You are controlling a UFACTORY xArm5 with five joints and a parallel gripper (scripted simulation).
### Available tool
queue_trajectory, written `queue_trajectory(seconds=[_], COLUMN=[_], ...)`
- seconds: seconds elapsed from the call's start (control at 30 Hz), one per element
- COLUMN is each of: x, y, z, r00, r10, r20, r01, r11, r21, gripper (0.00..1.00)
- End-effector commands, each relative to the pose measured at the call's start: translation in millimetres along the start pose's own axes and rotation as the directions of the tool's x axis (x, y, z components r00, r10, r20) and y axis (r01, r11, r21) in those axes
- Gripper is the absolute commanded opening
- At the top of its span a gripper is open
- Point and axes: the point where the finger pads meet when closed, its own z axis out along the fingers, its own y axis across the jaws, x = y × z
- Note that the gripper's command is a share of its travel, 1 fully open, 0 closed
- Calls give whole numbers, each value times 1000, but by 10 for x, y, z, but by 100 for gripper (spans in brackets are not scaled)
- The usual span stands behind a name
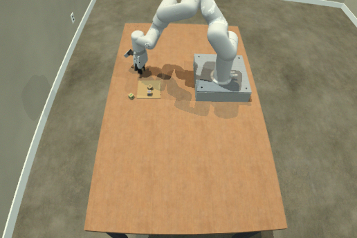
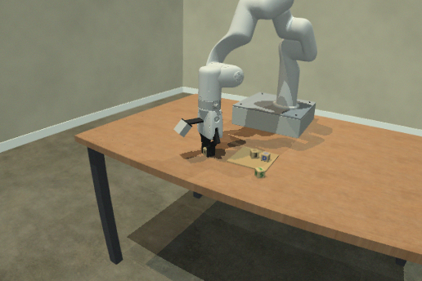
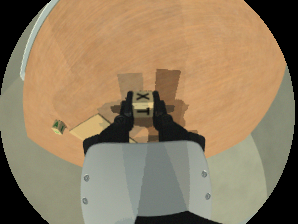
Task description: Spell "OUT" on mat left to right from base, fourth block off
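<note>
My gripper is shut on a wooden block at about table height, beyond the mat's far side. In the wrist view this block shows an X on its upper visible face and a T on its lower one. The tan mat lies flat. On it stand one block and a block with a blue D on a side, close together. A green-lettered block lies off the mat. The mat blocks' top letters are unreadable.
The wooden table carries the grey base box under the arm, on the mat's robot side. The table's outer edge runs beyond the gripper and the green-lettered block.
</note>
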Motion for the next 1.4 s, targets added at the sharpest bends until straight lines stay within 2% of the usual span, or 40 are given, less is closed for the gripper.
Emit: queue_trajectory(seconds=[0.0, 0.53, 0.73, 0.87, 1.17, 1.37], x=[15, 15, 15, 15, 16, 16], y=[-3, -3, -3, -1, 7, 8], z=[-14, -14, -73, -271, -899, -1003], r00=[1000, 1000, 1000, 1000, 1000, 1000], r10=[0, 0, 0, 0, 0, 0], r20=[-4, -4, -4, -4, -4, -4], r01=[0, 0, 0, 0, 0, 0], r11=[1000, 1000, 1000, 1000, 1000, 1000], r21=[1, 1, 1, 1, 1, 1], gripper=[21, 21, 21, 21, 21, 21])
